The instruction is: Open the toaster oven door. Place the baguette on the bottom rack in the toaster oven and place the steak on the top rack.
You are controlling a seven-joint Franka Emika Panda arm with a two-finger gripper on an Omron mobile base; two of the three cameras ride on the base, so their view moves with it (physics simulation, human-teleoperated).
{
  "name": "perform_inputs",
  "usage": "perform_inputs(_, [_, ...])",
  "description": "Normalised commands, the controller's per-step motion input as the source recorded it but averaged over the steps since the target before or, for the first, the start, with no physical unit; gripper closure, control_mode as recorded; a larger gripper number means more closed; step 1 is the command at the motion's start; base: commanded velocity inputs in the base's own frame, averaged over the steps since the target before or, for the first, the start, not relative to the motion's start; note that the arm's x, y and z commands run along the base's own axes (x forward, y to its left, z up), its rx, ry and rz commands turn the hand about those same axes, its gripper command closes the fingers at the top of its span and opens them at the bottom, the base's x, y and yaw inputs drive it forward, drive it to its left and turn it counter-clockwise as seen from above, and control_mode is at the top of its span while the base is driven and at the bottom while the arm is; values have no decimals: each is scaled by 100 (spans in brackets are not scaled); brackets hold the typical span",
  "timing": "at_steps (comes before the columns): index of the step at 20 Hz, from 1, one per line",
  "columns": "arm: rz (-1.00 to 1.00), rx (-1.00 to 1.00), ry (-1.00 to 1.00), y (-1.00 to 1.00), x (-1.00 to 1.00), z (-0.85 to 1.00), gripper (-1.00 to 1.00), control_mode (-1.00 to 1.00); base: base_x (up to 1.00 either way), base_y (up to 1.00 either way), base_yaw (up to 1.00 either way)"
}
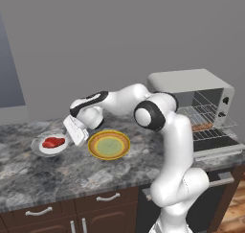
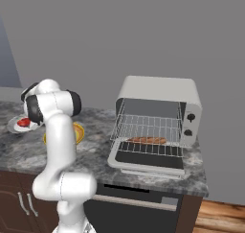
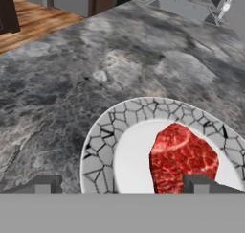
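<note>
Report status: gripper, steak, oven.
Gripper open, empty, poised just beside the steak on its white plate. Oven door down, baguette on the bottom rack. Nothing in the way.

The arm (image 1: 174, 145) rises from its base at the counter front, bends at a dark-capped elbow joint (image 1: 146, 115) and extends leftward and slightly downward. The forearm ends in a dark-banded wrist (image 1: 88, 102), from which the hand angles down toward the counter. The gripper (image 1: 75, 130) is tilted, with its fingertips pointing down and to the left, and hangs close above the surface. In the hand view the two dark fingertips (image 3: 45, 184) stand far apart at the lower edge, so the jaws are spread wide with nothing clamped between them. In the right base view the upper arm (image 2: 60, 145) stands nearly vertical and the elbow (image 2: 72, 102) hides most of the hand.
</note>
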Motion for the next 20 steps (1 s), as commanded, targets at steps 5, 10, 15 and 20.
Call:
perform_inputs(5, [0,0,0,0,16,-13,-100,-100,0,0,0])
perform_inputs(10, [0,0,0,7,18,-16,-100,-100,0,0,0])
perform_inputs(15, [0,0,0,15,21,-13,-100,-100,0,0,0])
perform_inputs(20, [0,0,0,16,18,-1,-100,-100,0,0,0])
